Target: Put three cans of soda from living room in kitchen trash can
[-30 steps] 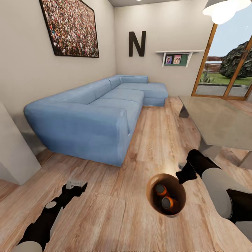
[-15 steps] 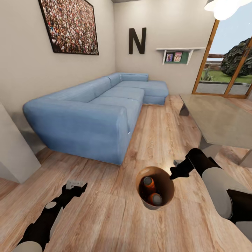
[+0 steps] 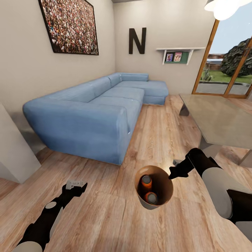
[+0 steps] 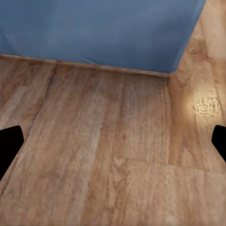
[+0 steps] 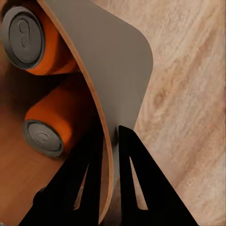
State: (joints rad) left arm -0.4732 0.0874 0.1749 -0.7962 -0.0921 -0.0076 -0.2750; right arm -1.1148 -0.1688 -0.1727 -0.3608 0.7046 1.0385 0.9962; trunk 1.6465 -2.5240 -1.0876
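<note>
The brown trash can (image 3: 141, 199) hangs above the wood floor in front of me, tilted toward the camera. My right gripper (image 3: 172, 174) is shut on its rim. Two orange soda cans (image 3: 146, 181) with grey tops lie inside it; the dark blue can is out of view. The right wrist view has the can wall (image 5: 123, 61) pinched between the black fingers (image 5: 136, 181), with both orange cans (image 5: 34, 41) beside them. Low on the left, my left gripper (image 3: 75, 184) is open over bare floor, its fingertips (image 4: 10, 146) wide apart and nothing between them.
The light blue corner sofa (image 3: 98, 112) runs along the left wall ahead. The grey low table (image 3: 220, 120) stands at the right, close to my right arm. A pale block (image 3: 14, 154) juts in at the far left. Glass doors (image 3: 224, 70) are beyond the table.
The right gripper has carried the trash can a little to the left and up, and the two orange cans have shifted inside it. The left arm has not moved.
</note>
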